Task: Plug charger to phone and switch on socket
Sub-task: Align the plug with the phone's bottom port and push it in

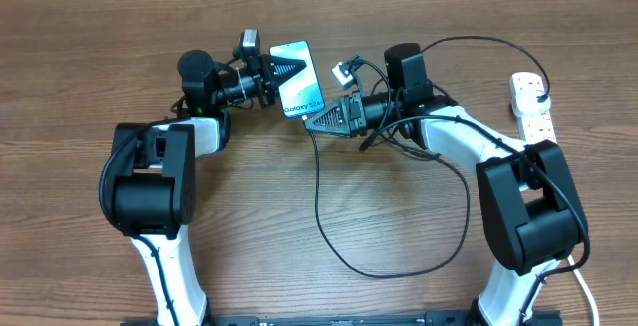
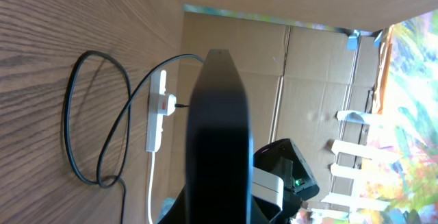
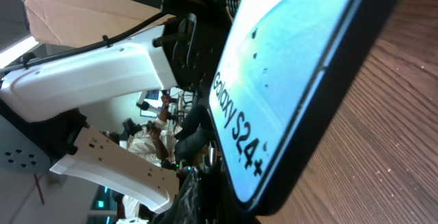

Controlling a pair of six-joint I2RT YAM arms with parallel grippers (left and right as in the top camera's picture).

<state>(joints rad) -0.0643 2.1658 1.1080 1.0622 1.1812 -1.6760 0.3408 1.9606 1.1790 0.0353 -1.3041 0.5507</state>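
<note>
The left fingers [image 1: 282, 67] are clenched on the phone [image 1: 302, 92], over the far middle of the counter [image 1: 120, 27]. Its long axis runs far to near, "Galaxy" end toward the right fingers [image 1: 329, 119], whose grip I cannot tell. Both forearms reach inward, nearly meeting.

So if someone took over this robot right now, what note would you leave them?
Left gripper: shut on the phone.
Right gripper: shut on the charger near its tip, at the phone's lower end.
Done: charger's plug appears to be in the socket.
Left: seat the tip in the phone (cannot tell if it's in), then switch on the socket.
</note>
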